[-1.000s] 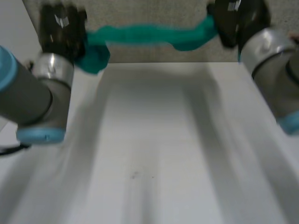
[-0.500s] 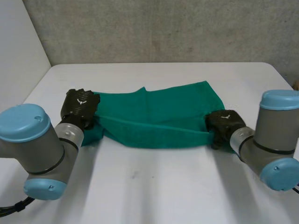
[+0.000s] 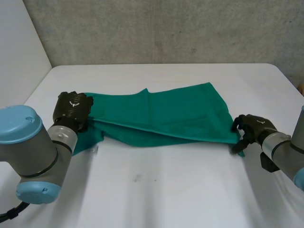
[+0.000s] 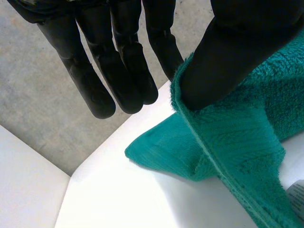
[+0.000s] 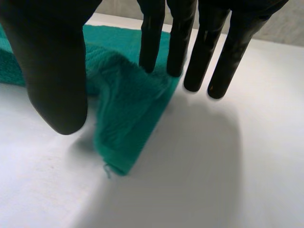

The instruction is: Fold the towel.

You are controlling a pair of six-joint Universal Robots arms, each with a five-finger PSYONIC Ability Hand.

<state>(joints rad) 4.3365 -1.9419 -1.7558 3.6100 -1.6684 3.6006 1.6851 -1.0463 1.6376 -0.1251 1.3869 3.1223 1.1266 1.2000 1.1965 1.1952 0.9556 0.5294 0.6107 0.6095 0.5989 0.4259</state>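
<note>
The green terry-cloth towel (image 3: 166,116) is lying spread across the middle of the white surface (image 3: 156,190), with bare surface showing nearer the robot. Along its near edge a layer is doubling over loosely, its edges not lining up. At that near edge your right hand (image 3: 254,129) is sitting over the towel's right-end corner. Its fingers (image 5: 151,38) are hanging straight with two tips touching the cloth and the thumb standing apart, so it is gripping nothing. A little farther back your left hand (image 3: 71,110) is sitting at the left end. Its outer fingers (image 4: 123,71) are reaching straight and clear of the cloth, while the hem is pinched between the thumb and index finger. Beyond both hands, the far edge is lying flat toward the grey concrete wall (image 3: 166,28). I am judging the cloth to be soft, light and limp, not slippery, so it is going to sag and drag wherever you are not supporting it. You are best pinching the two corners of one edge, hem between thumb and fingers.
</note>
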